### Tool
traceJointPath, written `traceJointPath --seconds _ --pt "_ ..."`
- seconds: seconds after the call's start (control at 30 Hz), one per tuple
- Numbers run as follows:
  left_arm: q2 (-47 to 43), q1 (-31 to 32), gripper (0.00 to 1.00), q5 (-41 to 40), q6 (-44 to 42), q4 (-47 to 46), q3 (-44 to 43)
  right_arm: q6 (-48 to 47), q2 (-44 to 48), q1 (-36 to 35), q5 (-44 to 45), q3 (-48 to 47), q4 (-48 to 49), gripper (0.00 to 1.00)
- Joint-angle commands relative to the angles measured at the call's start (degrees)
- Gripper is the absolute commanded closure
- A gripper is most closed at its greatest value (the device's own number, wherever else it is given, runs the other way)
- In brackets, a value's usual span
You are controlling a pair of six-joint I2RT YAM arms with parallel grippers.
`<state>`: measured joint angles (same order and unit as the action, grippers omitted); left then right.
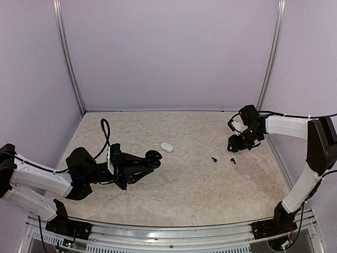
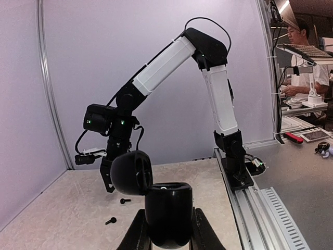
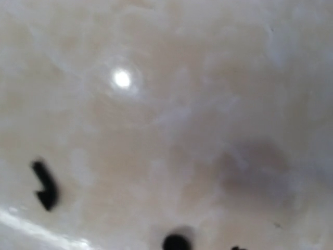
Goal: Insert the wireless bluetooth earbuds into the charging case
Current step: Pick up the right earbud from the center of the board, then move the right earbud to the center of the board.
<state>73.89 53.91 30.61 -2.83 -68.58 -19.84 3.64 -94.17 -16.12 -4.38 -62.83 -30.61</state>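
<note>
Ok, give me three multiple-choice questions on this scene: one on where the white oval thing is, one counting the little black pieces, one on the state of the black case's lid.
1. Where is the white oval thing?
A. Loose on the table, a little beyond the black case
B. In the right gripper
C. On the metal rail

2. How many little black pieces lie loose on the table?
A. One
B. Two
C. Four

3. The left gripper holds the black case. How is its lid?
A. Shut
B. Hinged open
C. Taken off

Answers:
1 A, the top view shows it lying alone, touching nothing.
2 B, the top view shows two, side by side but apart.
3 B, the left wrist view shows it tipped back, attached at one side.
</note>
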Motion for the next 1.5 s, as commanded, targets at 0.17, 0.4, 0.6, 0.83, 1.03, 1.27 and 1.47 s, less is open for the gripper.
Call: traceJointPath --seconds 0.17,0.4,0.6,0.83,1.03,1.27,1.47 --pt "-0.70 -0.47 0.89 -0.70 -0.02 -1.12 0.50 -3.07 -6.07 -0.44 2.62 -2.58 -5.39 0.49" --pt "-0.24 -0.48 0.89 -0.64 -0.07 -1.29 0.38 -3.02 -9.77 -0.47 2.84 -3.42 -4.85 0.58" --pt "-0.92 -0.50 0.89 -1.33 -0.33 -0.91 0.98 -4.87 -11.33 -0.82 2.26 -2.93 -5.12 0.64" --pt "-1.20 -0.57 0.89 -1.28 -0.75 -1.03 0.88 -5.32 -12.10 -4.26 -0.16 -2.69 -5.97 0.75" --pt "-1.79 -0.82 0.89 -1.12 -0.70 -0.77 1.06 -5.33 -12.83 -12.31 -4.06 -4.15 -8.95 0.79" --pt "-3.08 -1.35 0.90 -1.27 0.26 -1.62 1.93 -5.05 -12.53 -26.76 -9.76 -6.78 -13.54 0.79" --pt "-4.71 -1.43 0.90 -1.25 0.46 -1.22 2.75 -5.49 -13.46 -35.88 -8.36 -9.28 -18.76 0.79"
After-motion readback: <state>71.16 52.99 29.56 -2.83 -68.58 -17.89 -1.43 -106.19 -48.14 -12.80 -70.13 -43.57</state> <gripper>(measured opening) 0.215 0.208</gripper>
